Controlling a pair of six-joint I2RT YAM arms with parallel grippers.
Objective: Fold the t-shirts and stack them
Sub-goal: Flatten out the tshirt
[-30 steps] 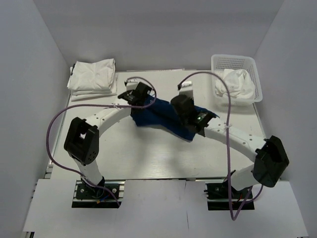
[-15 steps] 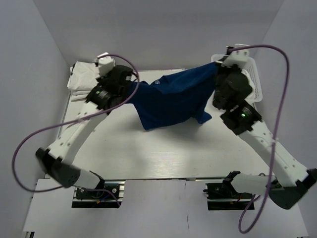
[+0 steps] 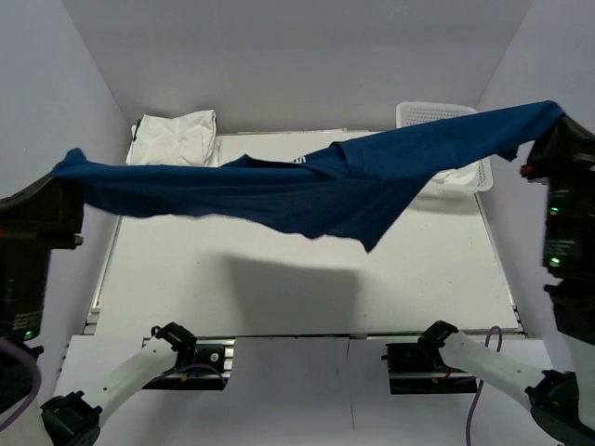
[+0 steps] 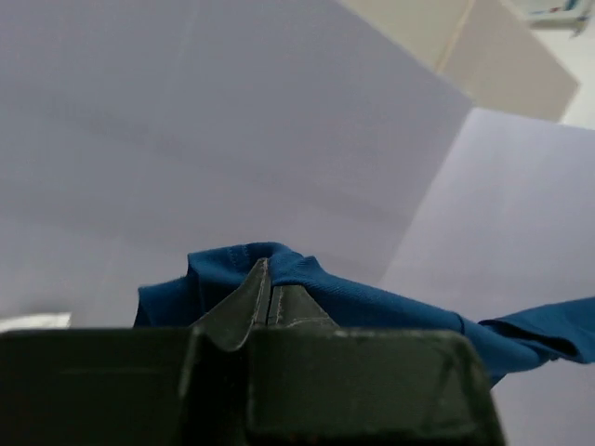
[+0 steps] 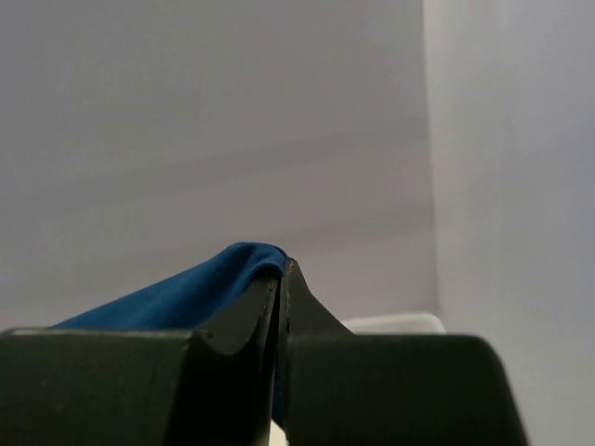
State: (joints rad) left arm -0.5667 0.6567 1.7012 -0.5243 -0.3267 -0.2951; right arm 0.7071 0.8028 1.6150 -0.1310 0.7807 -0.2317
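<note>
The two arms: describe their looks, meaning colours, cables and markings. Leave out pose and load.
The left arm and the right arm both pair white links with blocky black joint housings. Each carries a purple cable. Small green lights glow on the right arm's upper black housing. The left gripper and the right gripper have dark, tapering fingers on a wide dark body.

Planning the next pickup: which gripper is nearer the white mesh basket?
Right. The right gripper, gripping the blue t-shirt, hangs by the basket's right end; the left gripper holds the other end, far left.
</note>
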